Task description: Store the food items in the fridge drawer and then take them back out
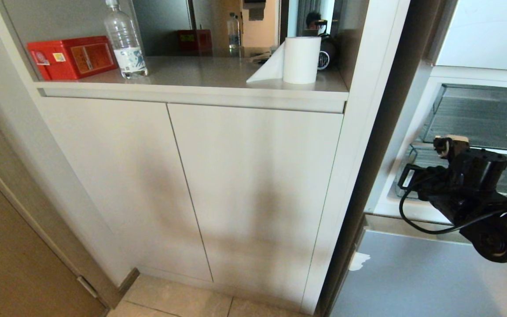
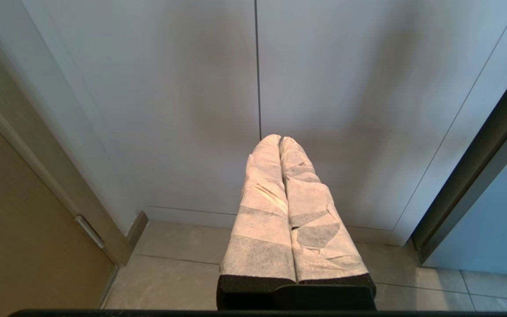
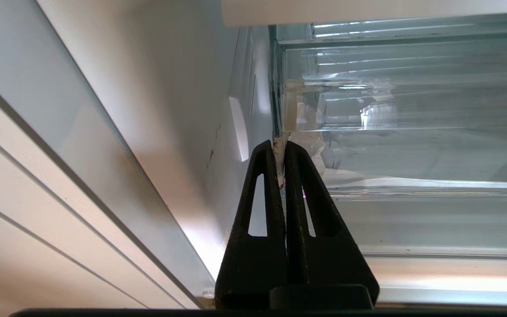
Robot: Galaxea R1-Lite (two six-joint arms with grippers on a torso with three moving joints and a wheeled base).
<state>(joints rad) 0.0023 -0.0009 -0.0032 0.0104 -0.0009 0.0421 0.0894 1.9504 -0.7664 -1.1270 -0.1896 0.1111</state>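
Cabinet (image 1: 236, 176), left of the fridge (image 1: 416, 273): 2 shut doors, 1 open shelf above them. Fridge stands open on its upper part, showing 2 clear drawers, one over the other. The upper, taller one is the lettered drawer (image 1: 482, 114). The lower, shallow one is the fridge drawer (image 3: 412, 149), not visibly pulled out.

Arms: 2. The right arm reaches into the fridge opening at the lower drawer's left front corner. Right gripper (image 3: 280, 147) is clenched, w/ a thin white strip (image 3: 289, 105) pinched between its fingers. The strip appears fixed to that corner of the drawer, prob. as a pull tab, so the grip looks set for sliding the drawer out. Left gripper (image 2: 280, 138) is parked low, away from the fridge, facing the cabinet doors. Its 2 padded fingers are pressed together, holding nothing, and it seems idle for this step.

Shelf items, all left of the fridge: 1 red box (image 1: 75, 56) farthest, 1 water bottle (image 1: 125, 44) beside it, 1 paper roll (image 1: 301, 59) nearest.

Food items: 0 visible in any view, whereabouts unknown. Judged stage: drawer-opening, storing not yet begun.
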